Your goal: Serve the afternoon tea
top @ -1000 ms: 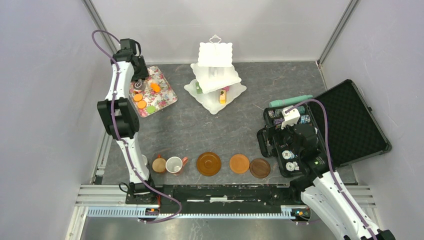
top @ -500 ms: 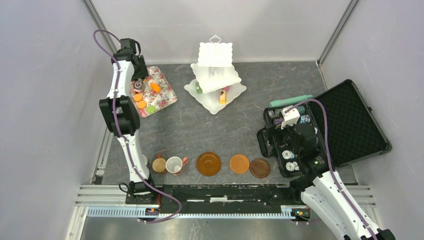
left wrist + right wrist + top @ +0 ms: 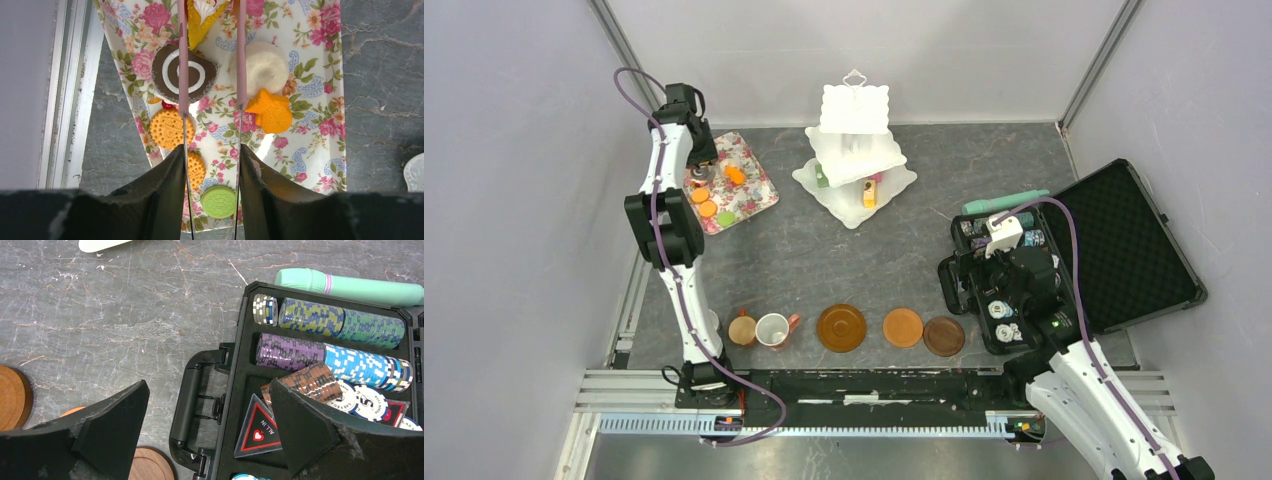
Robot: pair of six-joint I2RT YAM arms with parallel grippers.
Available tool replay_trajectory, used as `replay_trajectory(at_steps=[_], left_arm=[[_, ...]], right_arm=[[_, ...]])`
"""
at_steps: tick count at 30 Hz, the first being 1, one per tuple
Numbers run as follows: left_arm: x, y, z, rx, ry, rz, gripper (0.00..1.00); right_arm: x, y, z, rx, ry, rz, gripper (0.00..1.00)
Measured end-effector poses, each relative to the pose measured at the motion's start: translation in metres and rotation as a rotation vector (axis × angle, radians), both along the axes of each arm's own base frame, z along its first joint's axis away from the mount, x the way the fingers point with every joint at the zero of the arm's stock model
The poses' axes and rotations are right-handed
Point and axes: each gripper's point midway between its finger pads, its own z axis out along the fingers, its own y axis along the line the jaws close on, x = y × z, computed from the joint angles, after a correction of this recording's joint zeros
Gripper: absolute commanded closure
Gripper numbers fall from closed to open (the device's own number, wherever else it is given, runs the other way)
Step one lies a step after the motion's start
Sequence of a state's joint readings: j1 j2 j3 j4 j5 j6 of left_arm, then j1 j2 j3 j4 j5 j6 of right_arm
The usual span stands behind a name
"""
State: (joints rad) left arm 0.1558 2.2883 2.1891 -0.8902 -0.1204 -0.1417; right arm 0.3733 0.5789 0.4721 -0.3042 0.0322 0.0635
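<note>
Left wrist shows the yellow cake slice [image 3: 202, 22] between the left fingers [image 3: 157, 197], grasp unclear; right fingers [image 3: 107, 432] spread wide, empty.

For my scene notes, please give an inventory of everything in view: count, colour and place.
stand: one, white, three tiers, back centre
cakes on stand: at least three, green, yellow, pink
tray: one, floral, back left
cakes on tray: about eight, mixed colours
mugs: two clear, maybe a third behind the left arm, front left
saucers: three, brown to orange, front row
case: one, black, open, right
poker chips: many, mixed colours, in case
tube: one, mint green, beside case
left gripper: over tray, astride a yellow wedge
right gripper: open, over case handle
</note>
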Motion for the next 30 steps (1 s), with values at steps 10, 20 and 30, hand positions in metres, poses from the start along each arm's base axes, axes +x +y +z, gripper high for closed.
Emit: replay_trajectory(at_steps=[10,20,30], left_arm=[[0.001,-0.005,0.008,-0.022,-0.018,-0.014,0.69],[-0.029,-0.036,0.105,-0.086,-0.198,-0.047,0.70],[-0.130,-0.121,0.122,-0.230,-0.259,-0.167,0.70]], right_arm=[[0.000,0.000,0.000,0.000,-0.002,-0.002,0.02],[0.000,-0.001,0.004,0.005,-0.015,-0.002,0.02],[-0.001,-0.001,0.005,0.007,-0.020,-0.001,0.02]])
